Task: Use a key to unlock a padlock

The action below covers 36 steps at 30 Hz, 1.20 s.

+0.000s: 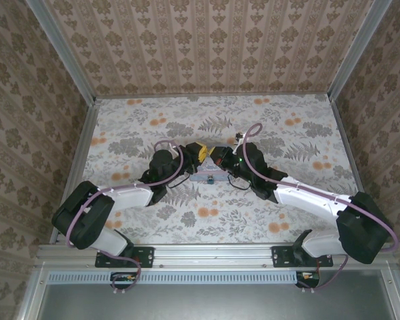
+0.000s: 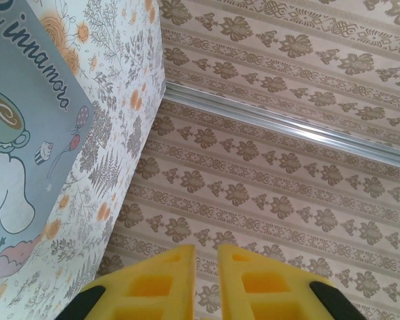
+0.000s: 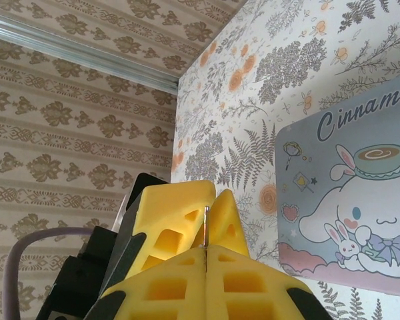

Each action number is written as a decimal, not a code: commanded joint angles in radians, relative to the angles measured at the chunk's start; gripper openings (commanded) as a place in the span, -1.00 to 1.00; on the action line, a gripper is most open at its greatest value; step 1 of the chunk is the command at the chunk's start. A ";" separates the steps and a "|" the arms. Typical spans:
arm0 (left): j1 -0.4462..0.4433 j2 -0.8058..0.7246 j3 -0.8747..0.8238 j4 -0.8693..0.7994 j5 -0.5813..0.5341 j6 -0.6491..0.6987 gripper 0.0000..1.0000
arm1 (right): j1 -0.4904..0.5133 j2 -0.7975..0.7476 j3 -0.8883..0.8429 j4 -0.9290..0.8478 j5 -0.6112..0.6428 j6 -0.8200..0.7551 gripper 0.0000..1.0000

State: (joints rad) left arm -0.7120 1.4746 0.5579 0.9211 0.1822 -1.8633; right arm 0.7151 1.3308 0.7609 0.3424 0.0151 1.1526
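Table (image 1: pixel 120 127): lying between three walls, with both arm bases standing at its near edge.
Box (image 1: pixel 200 179): lying flat near the table's middle, between the two arms.
Left arm (image 1: pixel 123 197): reaching from the near left toward the middle.
Right arm (image 1: pixel 307 195): reaching from the near right toward the middle.
Left gripper (image 2: pixel 206 250): held well above the table, left of the right gripper.
Right gripper (image 3: pixel 205 252): pointing at the left gripper, tip to tip.

The closed right gripper (image 3: pixel 205 257) sits near the pale blue box (image 3: pixel 350 193).
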 commanded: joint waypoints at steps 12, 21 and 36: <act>0.004 -0.013 -0.003 0.012 -0.001 0.053 -1.00 | -0.018 -0.019 -0.038 0.008 0.020 -0.003 -0.49; 0.095 -0.108 0.060 -0.208 0.189 0.497 -1.00 | -0.216 -0.189 -0.114 -0.260 -0.007 -0.243 0.99; 0.114 -0.214 0.235 -0.565 0.351 1.268 -1.00 | -0.292 0.052 -0.181 0.666 -0.514 -0.146 0.45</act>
State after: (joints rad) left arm -0.6010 1.2758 0.7860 0.3824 0.4892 -0.7528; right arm 0.4145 1.3460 0.5907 0.7033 -0.3725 0.9512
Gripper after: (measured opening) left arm 0.044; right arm 0.742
